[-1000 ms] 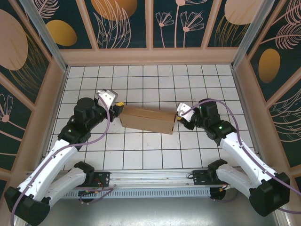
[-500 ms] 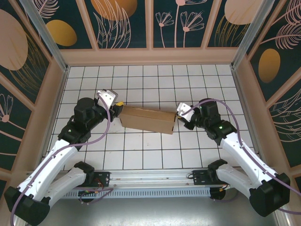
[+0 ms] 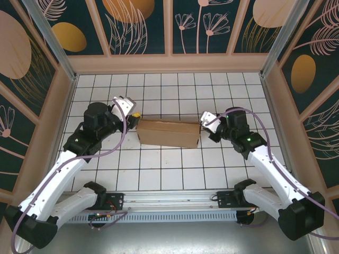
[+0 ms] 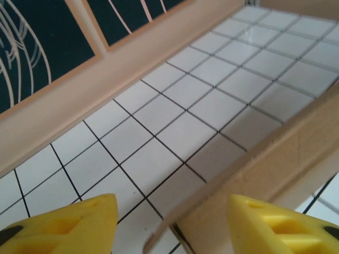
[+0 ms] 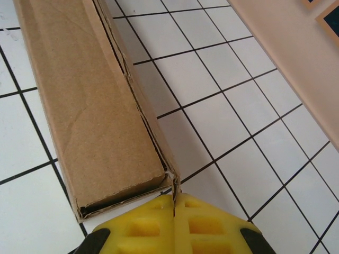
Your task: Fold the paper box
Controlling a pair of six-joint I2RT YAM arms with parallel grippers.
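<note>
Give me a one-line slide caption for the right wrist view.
The right gripper closed on the corner edge of a brown cardboard box lying on a white tiled table.

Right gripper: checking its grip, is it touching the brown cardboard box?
Touching. Right wrist view: a corner wall of the brown cardboard box sits pinched between the right gripper's shut fingers.

Paper box [image 3: 168, 133] lies flat at centre frame on the white tiled surface [image 3: 159, 90], long axis left to right. Left claw [image 3: 135, 117] sits just beside its upper-left corner; right claw [image 3: 204, 123] meets its right end.
</note>
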